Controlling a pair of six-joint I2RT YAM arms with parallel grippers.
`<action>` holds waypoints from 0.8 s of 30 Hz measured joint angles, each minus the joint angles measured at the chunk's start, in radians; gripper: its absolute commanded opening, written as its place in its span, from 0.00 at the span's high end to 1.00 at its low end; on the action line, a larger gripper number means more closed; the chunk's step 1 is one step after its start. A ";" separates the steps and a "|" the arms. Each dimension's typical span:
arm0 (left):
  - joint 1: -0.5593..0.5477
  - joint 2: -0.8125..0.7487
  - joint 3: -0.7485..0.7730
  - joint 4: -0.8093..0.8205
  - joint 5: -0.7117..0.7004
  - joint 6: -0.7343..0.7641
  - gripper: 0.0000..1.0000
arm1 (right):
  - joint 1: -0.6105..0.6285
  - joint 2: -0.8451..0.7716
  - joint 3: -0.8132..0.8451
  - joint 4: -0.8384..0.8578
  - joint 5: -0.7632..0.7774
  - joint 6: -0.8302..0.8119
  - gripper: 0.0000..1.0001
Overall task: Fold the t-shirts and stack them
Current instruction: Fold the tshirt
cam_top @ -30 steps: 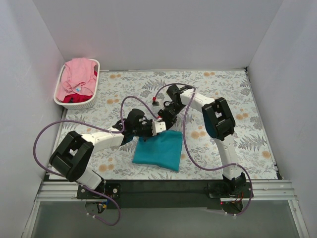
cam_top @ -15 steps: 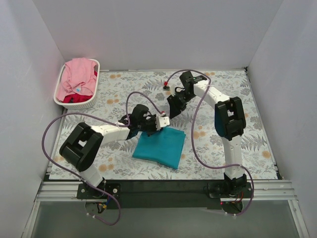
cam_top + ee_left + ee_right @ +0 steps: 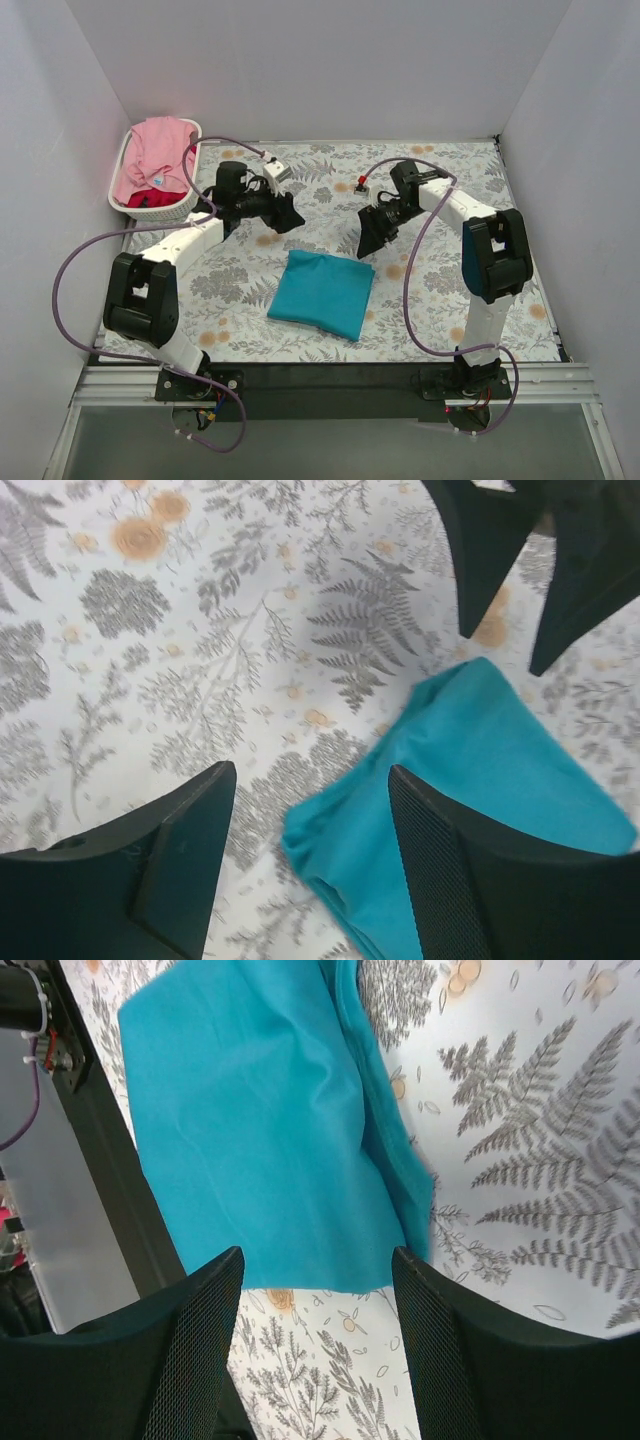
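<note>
Both arms have withdrawn from the teal shirt [image 3: 322, 293] since a second ago. Left gripper [image 3: 292, 216]: jaws wide, empty; teal shirt just beyond its fingertips, folded flat on the table. Right gripper [image 3: 367, 240]: wide, empty; same shirt directly beneath. Pink shirt [image 3: 155, 158] over red shirt [image 3: 150, 199], in basket [image 3: 165, 212], behind left gripper.

Plain white walls [image 3: 320, 70] on 3 sides, fern-print cloth [image 3: 240, 300], even light

- Bright, even light; shadows soft, faint
- Overhead view sharp
- Left wrist view mostly sharp, teal t-shirt [image 3: 490, 780] clear at lower right
- Right wrist view crisp
</note>
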 measured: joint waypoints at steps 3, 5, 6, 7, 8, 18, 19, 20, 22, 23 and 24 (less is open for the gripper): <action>0.042 -0.030 -0.021 -0.056 0.073 -0.060 0.28 | 0.003 0.000 -0.055 0.027 0.013 0.010 0.32; 0.040 -0.030 -0.055 -0.091 0.106 -0.088 0.27 | 0.002 0.000 -0.077 0.043 0.032 0.014 0.31; 0.040 -0.028 -0.069 -0.105 0.113 -0.095 0.27 | 0.002 0.000 -0.085 0.053 0.043 0.014 0.31; 0.040 -0.024 -0.084 -0.120 0.119 -0.101 0.27 | 0.002 0.000 -0.089 0.059 0.052 0.014 0.31; 0.038 -0.019 -0.093 -0.134 0.122 -0.104 0.27 | 0.002 0.000 -0.089 0.065 0.059 0.014 0.31; 0.045 0.068 -0.100 -0.176 0.124 -0.086 0.28 | 0.001 0.016 -0.094 0.097 0.069 0.020 0.36; 0.047 0.075 -0.100 -0.177 0.126 -0.082 0.29 | 0.001 0.018 -0.100 0.098 0.069 0.020 0.37; 0.048 0.082 -0.100 -0.177 0.126 -0.079 0.30 | 0.001 0.019 -0.106 0.098 0.069 0.019 0.38; 0.048 0.096 -0.100 -0.180 0.127 -0.071 0.32 | 0.001 0.019 -0.119 0.098 0.067 0.019 0.40; 0.048 0.101 -0.100 -0.181 0.127 -0.068 0.34 | 0.001 0.020 -0.124 0.097 0.066 0.019 0.40; 0.048 0.107 -0.100 -0.182 0.127 -0.065 0.35 | 0.001 0.021 -0.128 0.097 0.065 0.018 0.41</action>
